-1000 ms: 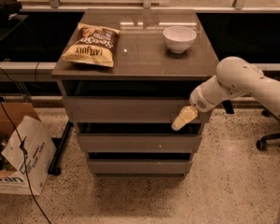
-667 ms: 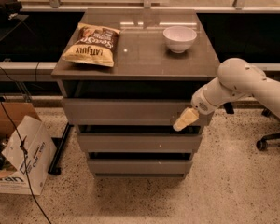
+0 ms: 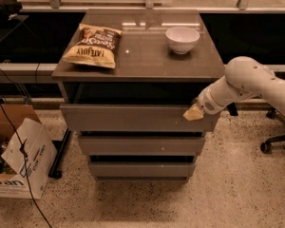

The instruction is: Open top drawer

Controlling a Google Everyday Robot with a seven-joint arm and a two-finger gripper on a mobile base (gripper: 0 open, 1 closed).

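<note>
The top drawer [image 3: 133, 118] is the widest of three grey-brown handleless fronts in a cabinet. Its front stands forward of the two narrower fronts below, with a dark gap under the cabinet top. The inside is hidden in shadow. My gripper [image 3: 194, 113], cream-tipped on a white arm coming in from the right, sits at the upper right edge of the top drawer's front, touching or hooked over its rim.
On the cabinet top [image 3: 142, 61] lie a chip bag [image 3: 92, 45] at left and a white bowl [image 3: 182, 39] at right. A cardboard box [image 3: 19, 167] and cables stand on the floor at left. An office chair base [image 3: 275, 139] is at right.
The top drawer front has come slightly forward and looks wider. My gripper has moved a little up and to the right along its upper right edge.
</note>
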